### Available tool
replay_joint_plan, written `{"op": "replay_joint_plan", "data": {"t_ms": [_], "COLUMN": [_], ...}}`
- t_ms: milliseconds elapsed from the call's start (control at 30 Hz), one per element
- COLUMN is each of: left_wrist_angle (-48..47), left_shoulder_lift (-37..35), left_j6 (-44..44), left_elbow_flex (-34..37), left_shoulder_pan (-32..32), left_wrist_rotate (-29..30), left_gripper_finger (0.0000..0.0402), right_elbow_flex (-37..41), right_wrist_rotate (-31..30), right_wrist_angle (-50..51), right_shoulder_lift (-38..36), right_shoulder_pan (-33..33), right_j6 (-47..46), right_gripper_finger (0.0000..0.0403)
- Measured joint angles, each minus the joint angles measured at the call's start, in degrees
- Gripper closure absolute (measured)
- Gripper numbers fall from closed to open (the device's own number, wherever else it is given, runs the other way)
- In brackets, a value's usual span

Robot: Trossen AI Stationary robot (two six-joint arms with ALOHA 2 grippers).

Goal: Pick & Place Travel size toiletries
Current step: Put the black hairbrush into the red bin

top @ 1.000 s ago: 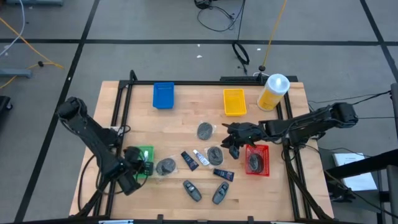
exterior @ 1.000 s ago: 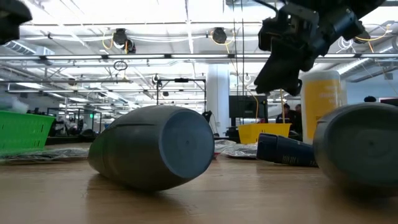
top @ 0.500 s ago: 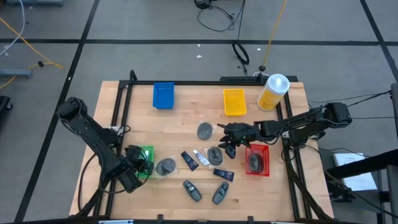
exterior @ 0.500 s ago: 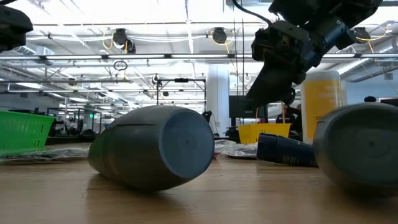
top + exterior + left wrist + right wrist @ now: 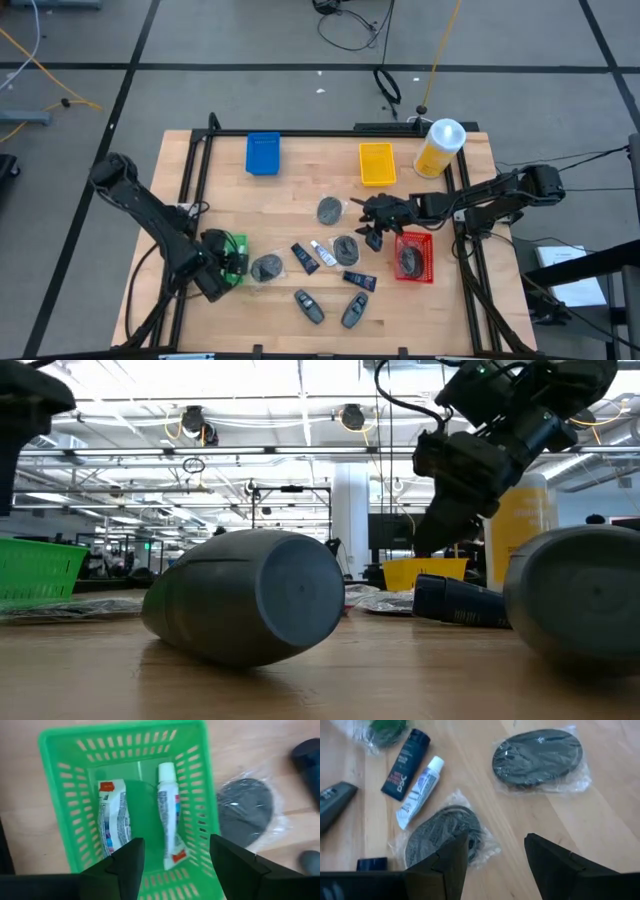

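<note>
We see both grippers hovering empty, fingers spread, over the toiletries.

Our left gripper (image 5: pixel 228 268) hangs above the green tray (image 5: pixel 60 750), fingers (image 5: pixel 127 865) apart and gripping nothing; inside it lie two white tubes (image 5: pixel 168 812) side by side (one cap pointing away from the fingers, the other toward them). Just beside the tray sits a wrapped grey pad (image 5: pixel 245 810). Our right gripper (image 5: pixel 366 222) floats near the table's middle, next to the red tray (image 5: pixel 427 270), its fingers (image 5: pixel 445 862) also parted, over a second wrapped pad (image 5: pixel 442 836). Near that pad lie a small white tube (image 5: pixel 420 790), a dark-blue mini tube (image 5: pixel 406 764) and a third pad (image 5: pixel 537 757). Two dark-grey oblong pieces (image 5: pixel 308 306) rest toward the table's near edge.
</note>
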State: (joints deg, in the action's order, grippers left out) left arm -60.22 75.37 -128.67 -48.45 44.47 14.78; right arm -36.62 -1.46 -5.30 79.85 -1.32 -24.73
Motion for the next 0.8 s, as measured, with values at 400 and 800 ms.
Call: {"op": "replay_joint_plan", "data": {"t_ms": [400,800], "left_wrist_angle": [1.91,11.38], "left_shoulder_lift": [-14.29,-16.16], "left_j6": [7.36,31.71], "left_elbow_flex": [-0.02,-0.04], "left_shoulder_pan": [-4.19,-12.90], "left_wrist_rotate": [21.87,21.41], "left_gripper_finger": [0.0179,0.0179], "right_elbow_flex": [0.10,-0.02], "right_wrist_rotate": [0.28,3.20], "right_wrist_angle": [-3.57,-5.97], "right_shoulder_lift": [5.26,10.84], "right_shoulder_pan": [0.41,0.23], "right_j6": [4.42,1.71], "right_gripper_finger": [0.0209,0.0209]}}
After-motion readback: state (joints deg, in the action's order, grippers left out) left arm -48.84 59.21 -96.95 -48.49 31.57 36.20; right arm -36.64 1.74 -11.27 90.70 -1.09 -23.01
